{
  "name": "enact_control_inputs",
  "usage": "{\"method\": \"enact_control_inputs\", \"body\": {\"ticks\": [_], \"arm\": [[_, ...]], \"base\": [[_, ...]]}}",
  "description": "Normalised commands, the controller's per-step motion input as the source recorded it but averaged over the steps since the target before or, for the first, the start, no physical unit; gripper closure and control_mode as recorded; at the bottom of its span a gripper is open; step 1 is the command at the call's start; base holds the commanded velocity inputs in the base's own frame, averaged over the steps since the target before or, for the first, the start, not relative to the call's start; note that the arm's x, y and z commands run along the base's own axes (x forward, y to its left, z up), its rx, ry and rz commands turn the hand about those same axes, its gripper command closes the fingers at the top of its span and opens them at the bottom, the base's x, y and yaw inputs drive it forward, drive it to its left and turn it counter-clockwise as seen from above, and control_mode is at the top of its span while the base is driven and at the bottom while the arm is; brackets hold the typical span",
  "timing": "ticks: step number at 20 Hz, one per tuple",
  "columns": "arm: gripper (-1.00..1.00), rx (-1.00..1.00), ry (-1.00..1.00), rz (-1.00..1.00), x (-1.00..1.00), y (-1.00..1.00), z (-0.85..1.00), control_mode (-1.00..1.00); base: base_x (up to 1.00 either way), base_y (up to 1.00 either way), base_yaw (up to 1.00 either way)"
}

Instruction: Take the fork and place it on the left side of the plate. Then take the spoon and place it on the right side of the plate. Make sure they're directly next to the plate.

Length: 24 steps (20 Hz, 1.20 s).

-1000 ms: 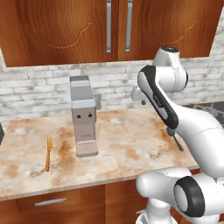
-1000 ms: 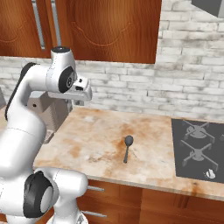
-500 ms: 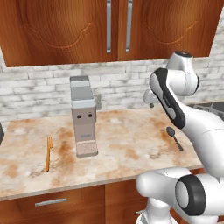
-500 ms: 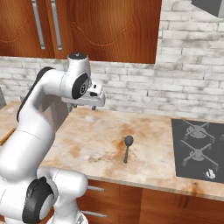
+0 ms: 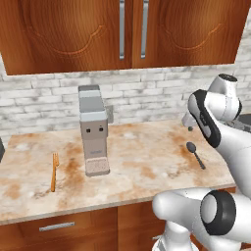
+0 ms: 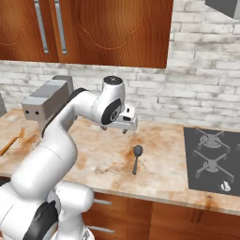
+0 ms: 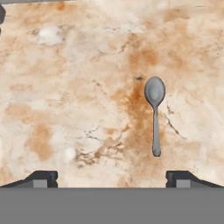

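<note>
A slim orange-brown fork (image 5: 53, 171) lies flat near the counter's left end, its tip also seen at the left edge (image 6: 11, 142). A grey spoon (image 5: 195, 154) (image 6: 136, 158) lies on the marble counter further right, bowl toward the wall. My gripper (image 6: 125, 128) (image 5: 188, 122) hangs above the counter just behind the spoon, pointing down. In the hand view the spoon (image 7: 155, 109) lies ahead, right of centre. The gripper (image 7: 111, 177) is open, fingertips wide apart and nothing between them. The plate is out of view.
A grey coffee machine (image 5: 93, 130) (image 6: 47, 103) stands on the counter between fork and spoon. A black stove top (image 6: 213, 159) sits at the right end. Wooden cabinets (image 5: 122, 29) hang above a brick wall.
The arm has swung right, away from the coffee machine, to a spot over the spoon. The gripper's jaws have stayed open. Fork and spoon have not moved.
</note>
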Motion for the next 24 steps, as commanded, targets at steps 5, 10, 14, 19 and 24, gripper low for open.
{"method": "enact_control_inputs", "body": {"ticks": [5,10,14,19,24], "arm": [[-1.00,0.00,0.01,-0.02,0.09,-0.61,-0.72,-1.00],[-1.00,0.00,0.01,0.00,0.21,-0.41,-0.77,-1.00],[-1.00,0.00,0.00,0.00,0.20,-0.29,-0.63,-1.00],[-1.00,0.00,0.01,0.00,0.35,0.00,-0.42,-1.00],[-1.00,0.00,0.06,-0.04,0.49,0.00,-0.37,-1.00]], "base": [[0.00,0.00,0.00],[0.00,0.00,0.00],[0.00,0.00,0.00],[0.00,0.00,0.00],[0.00,0.00,0.00]]}}
